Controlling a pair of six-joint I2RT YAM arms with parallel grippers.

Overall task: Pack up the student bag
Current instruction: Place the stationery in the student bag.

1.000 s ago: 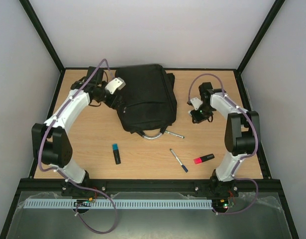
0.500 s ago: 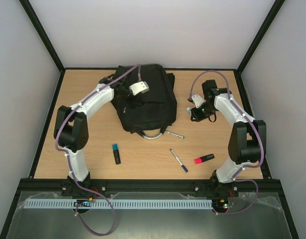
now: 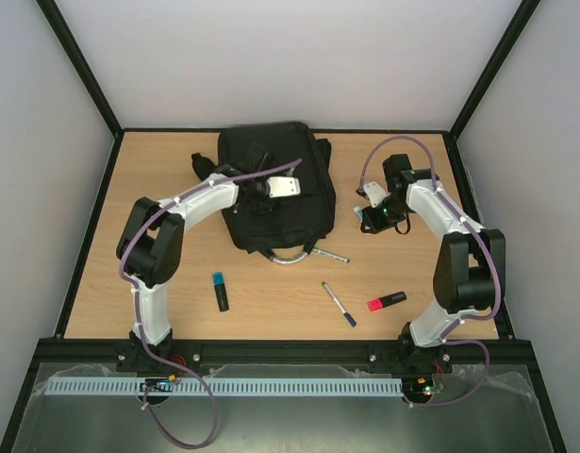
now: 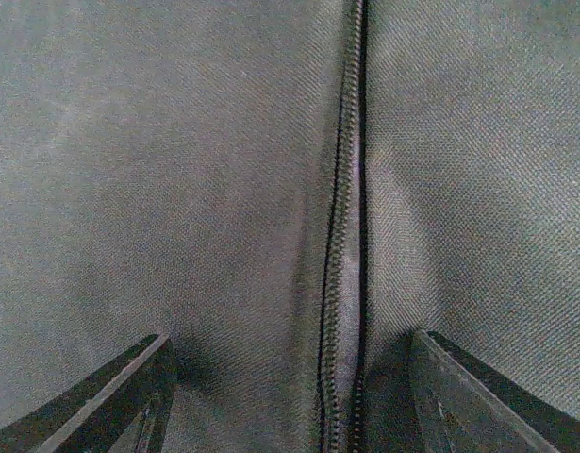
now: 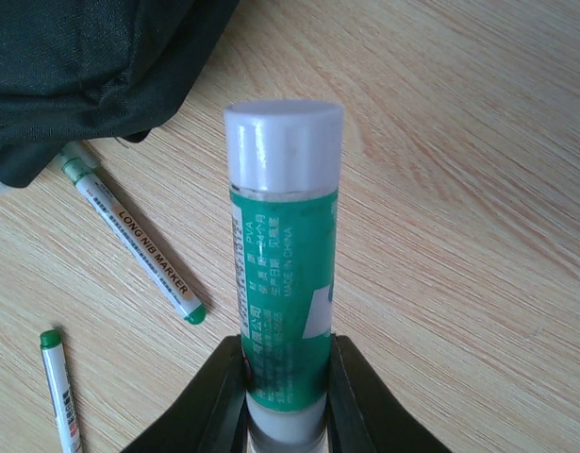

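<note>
The bag (image 3: 285,225) lay at the upper centre of the surface (image 3: 176,302), its zip (image 4: 341,236) looking undone but only narrowly parted beneath the left end effector (image 4: 290,340), whose jaws stood wide on either side of it. At centre right, the right end effector (image 5: 286,354) gripped a glue stick (image 5: 282,236) by its lower end only. With the gap no wider, the stick would likely meet fabric, or tilt out of that low hold and roll away.
</note>
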